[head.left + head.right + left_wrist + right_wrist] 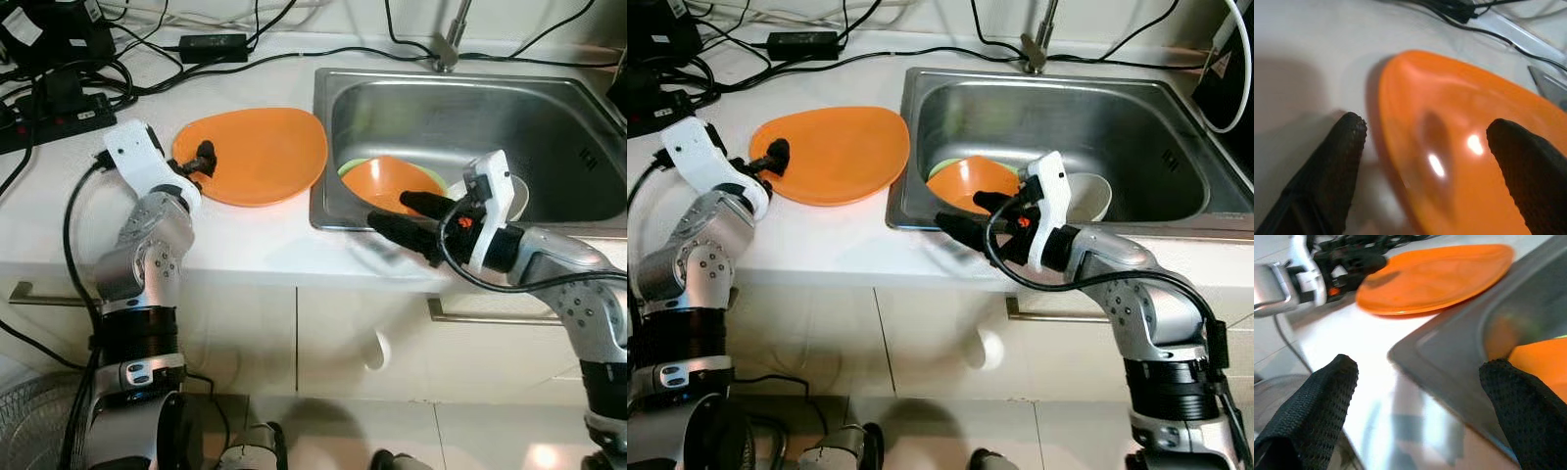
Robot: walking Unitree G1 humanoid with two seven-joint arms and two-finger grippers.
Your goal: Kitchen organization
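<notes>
I have my left claw (203,157) released, straddling the orange plate's (257,152) nine o'clock rim; right claw (402,217) released, empty. Sink (578,108) bowls remain.

— Colours on the bench (245,245)?
— Bench white. Plate (257,155) plain orange, glossy. Cables (59,78) black.
— The sink (470,108)?
— Bare silver steel. Inside: orange bowl (387,181) over a green rim (351,166), and a white bowl (1087,196).
— Pincers?
— Left pincer (1425,171) and right pincer (1415,396): black, dotted texture on the fingers (1337,161).
</notes>
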